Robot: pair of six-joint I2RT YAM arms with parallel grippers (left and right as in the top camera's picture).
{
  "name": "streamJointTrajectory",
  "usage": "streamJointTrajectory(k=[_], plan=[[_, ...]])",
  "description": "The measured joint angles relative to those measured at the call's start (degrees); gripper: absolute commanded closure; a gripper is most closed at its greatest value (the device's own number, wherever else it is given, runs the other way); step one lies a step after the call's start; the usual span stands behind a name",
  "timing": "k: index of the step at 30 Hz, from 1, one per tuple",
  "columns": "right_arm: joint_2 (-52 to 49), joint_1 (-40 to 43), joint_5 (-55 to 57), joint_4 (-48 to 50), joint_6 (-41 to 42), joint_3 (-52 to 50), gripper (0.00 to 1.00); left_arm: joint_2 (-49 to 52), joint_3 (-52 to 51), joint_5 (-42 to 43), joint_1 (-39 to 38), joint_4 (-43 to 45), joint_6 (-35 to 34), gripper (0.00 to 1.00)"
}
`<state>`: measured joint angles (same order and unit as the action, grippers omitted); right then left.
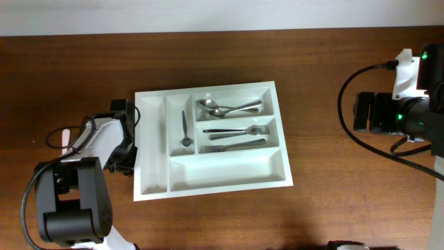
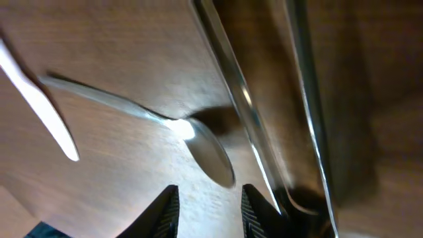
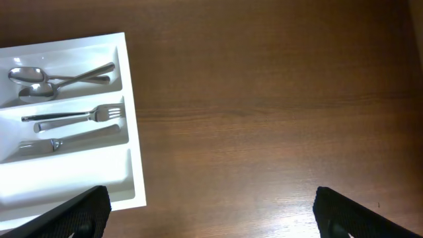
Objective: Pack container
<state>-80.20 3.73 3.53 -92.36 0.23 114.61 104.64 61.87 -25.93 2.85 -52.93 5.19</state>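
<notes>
The white container (image 1: 156, 182) lies mid-table with spoons (image 1: 229, 107) and forks in its short compartments, and one small utensil (image 1: 185, 132) in a narrow slot. My left gripper (image 1: 123, 139) is low beside the tray's left wall (image 2: 241, 106). In the left wrist view a metal spoon (image 2: 210, 155) lies on the wood just ahead of the left gripper (image 2: 208, 213), which is open with nothing between its fingers. My right gripper (image 3: 211, 218) is wide open over bare table to the right of the container (image 3: 129, 132).
A white plastic utensil (image 2: 43, 102) lies on the table left of the spoon, also seen as the white utensil (image 1: 64, 139) in the overhead view. The right arm (image 1: 395, 114) and its cable sit at the table's far right edge.
</notes>
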Motion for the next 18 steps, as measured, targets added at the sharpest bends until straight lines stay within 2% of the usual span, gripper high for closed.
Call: streamJointTrajectory(k=[18], plan=[[0.0, 0.0, 0.0, 0.0, 0.0, 0.0, 0.01, 0.2, 0.0, -2.1, 0.0, 4.2, 1.7, 0.68]])
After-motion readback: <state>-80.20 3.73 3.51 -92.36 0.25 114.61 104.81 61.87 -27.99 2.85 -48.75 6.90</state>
